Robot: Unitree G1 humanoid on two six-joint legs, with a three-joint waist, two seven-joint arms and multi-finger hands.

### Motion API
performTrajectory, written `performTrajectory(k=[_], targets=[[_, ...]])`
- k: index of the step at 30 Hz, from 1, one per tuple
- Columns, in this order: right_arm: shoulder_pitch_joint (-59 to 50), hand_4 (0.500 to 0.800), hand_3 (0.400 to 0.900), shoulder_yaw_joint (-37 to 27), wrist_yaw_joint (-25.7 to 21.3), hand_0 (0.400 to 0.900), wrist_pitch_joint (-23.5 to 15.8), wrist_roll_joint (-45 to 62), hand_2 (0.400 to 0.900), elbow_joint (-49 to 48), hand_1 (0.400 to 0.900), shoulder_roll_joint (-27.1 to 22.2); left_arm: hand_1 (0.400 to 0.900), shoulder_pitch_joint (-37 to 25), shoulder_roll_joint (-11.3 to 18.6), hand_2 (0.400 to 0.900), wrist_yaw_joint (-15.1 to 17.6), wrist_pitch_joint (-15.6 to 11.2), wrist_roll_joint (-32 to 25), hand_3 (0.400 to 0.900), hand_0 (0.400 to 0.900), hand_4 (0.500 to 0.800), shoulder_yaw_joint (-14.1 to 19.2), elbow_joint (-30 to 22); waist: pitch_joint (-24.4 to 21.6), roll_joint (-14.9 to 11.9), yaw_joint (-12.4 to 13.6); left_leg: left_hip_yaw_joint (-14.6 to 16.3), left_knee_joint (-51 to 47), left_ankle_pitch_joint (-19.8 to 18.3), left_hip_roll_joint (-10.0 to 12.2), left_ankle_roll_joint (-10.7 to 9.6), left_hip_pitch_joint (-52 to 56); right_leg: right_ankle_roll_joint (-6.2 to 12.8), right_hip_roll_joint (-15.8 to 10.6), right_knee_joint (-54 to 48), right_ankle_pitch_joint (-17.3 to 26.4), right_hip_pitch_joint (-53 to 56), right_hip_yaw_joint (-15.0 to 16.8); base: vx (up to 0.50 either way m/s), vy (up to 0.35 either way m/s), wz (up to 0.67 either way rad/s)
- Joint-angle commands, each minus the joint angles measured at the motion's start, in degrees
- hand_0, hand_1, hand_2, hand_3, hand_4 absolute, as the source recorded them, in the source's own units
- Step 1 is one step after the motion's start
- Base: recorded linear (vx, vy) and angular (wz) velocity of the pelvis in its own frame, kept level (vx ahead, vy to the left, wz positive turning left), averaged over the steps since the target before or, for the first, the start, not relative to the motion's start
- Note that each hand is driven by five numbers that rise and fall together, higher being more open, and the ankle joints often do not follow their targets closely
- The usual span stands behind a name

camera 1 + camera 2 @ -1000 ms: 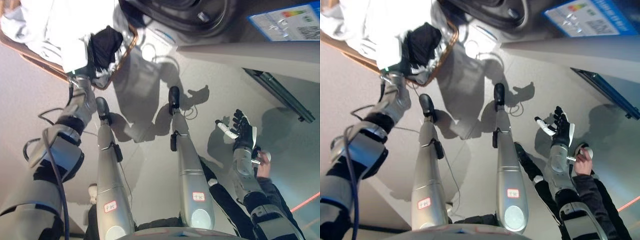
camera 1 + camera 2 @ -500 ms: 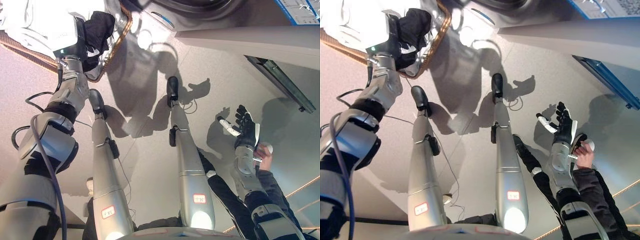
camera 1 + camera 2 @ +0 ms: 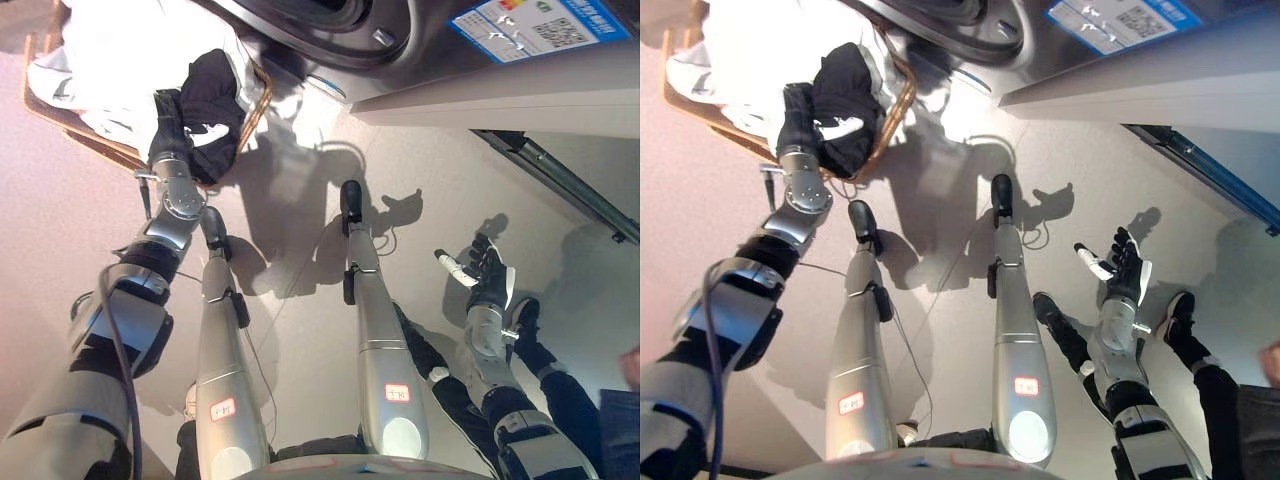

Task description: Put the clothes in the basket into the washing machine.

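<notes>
A wicker basket (image 3: 255, 105) stands on the floor at the upper left, piled with white clothes (image 3: 120, 55). A black garment (image 3: 215, 85) lies on its right side. My left hand (image 3: 168, 125) reaches into the basket with its fingers curled into the black garment, also in the right eye view (image 3: 795, 118). The washing machine (image 3: 400, 50) stands along the top, its round door opening (image 3: 330, 15) just right of the basket. My right hand (image 3: 485, 275) is open and empty, fingers spread, held above the floor at the right.
A person's leg and dark shoe (image 3: 525, 318) stand close beside my right forearm, and part of their hand (image 3: 630, 365) shows at the right edge. A blue label (image 3: 530, 20) is on the machine. A dark rail (image 3: 560, 190) runs along the floor at the right.
The camera has shifted. The person's hand that held my right forearm has let go and drawn back. My left hand stays at the black garment in the basket.
</notes>
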Motion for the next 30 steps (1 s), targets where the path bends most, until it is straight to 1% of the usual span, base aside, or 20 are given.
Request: performTrajectory(k=[1,2,3,4,5,8,11,12,13,18,22,24,26,30], targets=[[5.9,0.800,0.900,-4.5,-0.1,0.900,0.2,4.1,0.900,0.4,0.900,-4.8,0.400,-0.2,-2.7,0.400,-6.9,-9.6,-15.6,0.400,0.400,0.500,5.3,-5.3,-3.9,5.0,-0.3,-2.3,-0.3,0.0,0.3,0.3,-1.4,1.25,-1.6,-2.5,-0.1,3.4,-0.5,0.04,-0.008,-0.05],[5.9,0.800,0.900,-4.5,-0.1,0.900,0.2,4.1,0.900,0.4,0.900,-4.8,0.400,-0.2,-2.7,0.400,-7.0,-9.6,-15.7,0.400,0.400,0.500,5.4,-5.2,-3.8,5.0,-0.3,-2.3,-0.3,0.0,0.3,0.2,-1.3,1.25,-1.6,-2.6,-0.1,3.5,-0.5,0.06,-0.007,-0.08],[5.5,0.800,0.900,-4.7,0.6,0.900,0.9,4.8,0.900,1.5,0.900,-4.7,0.400,-0.4,-3.8,0.400,-9.9,-10.2,-22.0,0.400,0.400,0.500,6.7,-6.1,-4.3,5.5,-0.3,-2.1,-0.6,-0.2,0.3,0.1,0.5,1.26,-1.8,-2.8,-0.4,5.3,-0.4,0.06,-0.002,-0.07],[5.3,0.800,0.900,-4.6,0.9,0.900,1.1,4.9,0.900,2.0,0.900,-4.8,0.400,-0.9,-4.2,0.400,-11.2,-10.4,-24.6,0.400,0.400,0.500,7.4,-5.8,-4.6,5.7,-0.5,-2.0,-0.8,-0.3,0.4,0.1,1.5,1.27,-1.8,-3.0,-0.5,6.1,-0.2,0.08,-0.008,-0.08],[4.9,0.800,0.900,-4.7,1.2,0.900,1.4,5.4,0.900,2.7,0.900,-4.8,0.400,-1.7,-4.5,0.400,-12.1,-10.6,-26.6,0.400,0.400,0.500,7.8,-5.6,-4.9,5.8,-0.5,-1.8,-1.2,-0.3,0.4,0.0,2.4,1.32,-1.8,-3.3,-0.5,7.0,-0.2,0.06,-0.008,-0.05],[4.7,0.800,0.900,-4.2,1.9,0.900,2.0,5.5,0.900,3.3,0.900,-4.9,0.400,-5.4,-4.8,0.400,-13.3,-10.8,-30.1,0.400,0.400,0.500,7.5,-5.9,-5.4,6.3,-0.9,-1.5,-2.8,0.2,0.5,-0.2,4.4,1.50,-2.0,-4.4,-0.4,8.7,-0.2,0.05,-0.015,-0.03],[4.8,0.800,0.900,-3.5,2.6,0.900,2.3,5.9,0.900,3.7,0.900,-5.0,0.400,-10.9,-4.2,0.400,-14.1,-10.5,-31.4,0.400,0.400,0.500,6.2,-3.4,-6.0,6.6,-1.4,-1.4,-5.8,1.5,0.9,-0.6,6.2,1.66,-2.0,-5.7,-0.2,10.0,-0.5,0.06,-0.025,0.02],[4.9,0.800,0.900,-3.4,2.7,0.900,2.2,6.2,0.900,3.8,0.900,-5.0,0.400,-12.4,-4.3,0.400,-14.3,-10.7,-32.3,0.400,0.400,0.500,6.3,-2.7,-6.1,6.6,-1.5,-1.5,-6.9,2.1,0.9,-0.8,6.8,1.75,-1.9,-6.2,0.0,10.5,-0.7,0.04,-0.015,0.01],[4.8,0.800,0.900,-3.4,2.7,0.900,2.2,6.2,0.900,3.8,0.900,-5.0,0.400,-12.5,-4.3,0.400,-14.4,-10.7,-32.4,0.400,0.400,0.500,6.3,-2.7,-6.1,6.6,-1.5,-1.5,-7.0,2.1,0.9,-0.8,6.9,1.75,-1.9,-6.2,0.0,10.5,-0.7,0.05,-0.021,0.03],[5.0,0.800,0.900,-3.5,2.8,0.900,1.9,7.6,0.900,4.8,0.900,-4.8,0.400,-18.3,-3.9,0.400,-15.0,-11.3,-36.9,0.400,0.400,0.500,6.8,-0.5,-7.4,6.7,-2.0,-1.2,-14.3,5.4,1.9,-1.8,10.1,2.43,-1.4,-8.9,1.0,12.6,-1.6,0.07,-0.022,-0.01],[6.2,0.800,0.900,-4.0,2.7,0.900,1.6,8.4,0.900,5.0,0.900,-4.4,0.400,-20.4,-4.0,0.400,-16.2,-11.3,-39.4,0.400,0.400,0.500,6.7,0.8,-8.7,6.7,-2.9,-1.2,-14.8,5.1,2.5,-2.3,10.3,2.64,-1.1,-9.2,1.1,13.1,-1.5,0.07,-0.026,0.02],[6.7,0.800,0.900,-4.1,2.6,0.900,1.4,8.7,0.900,4.8,0.900,-4.3,0.400,-21.6,-4.8,0.400,-16.9,-11.7,-42.0,0.400,0.400,0.500,7.2,1.2,-9.3,6.7,-3.4,-0.8,-14.8,5.2,2.6,-2.4,10.2,2.63,-0.9,-9.4,1.5,12.7,-0.9,0.07,-0.015,-0.11],[6.9,0.800,0.900,-4.2,2.6,0.900,1.4,8.9,0.900,4.7,0.900,-4.3,0.400,-22.0,-5.1,0.400,-17.2,-11.7,-42.8,0.400,0.400,0.500,7.3,1.5,-9.6,6.7,-3.6,-0.8,-14.8,5.1,2.7,-2.5,10.0,2.68,-0.9,-9.7,1.7,12.5,-0.8,0.04,-0.002,-0.08],[7.7,0.800,0.900,-4.0,2.4,0.900,1.4,8.8,0.900,3.1,0.900,-3.7,0.400,-23.1,-5.8,0.400,-18.0,-12.1,-45.3,0.400,0.400,0.500,7.3,-0.1,-10.1,6.9,-4.3,-0.3,-14.8,4.6,3.1,-2.6,9.6,2.77,-0.6,-9.6,1.3,11.7,-0.3,0.07,-0.008,-0.13]])
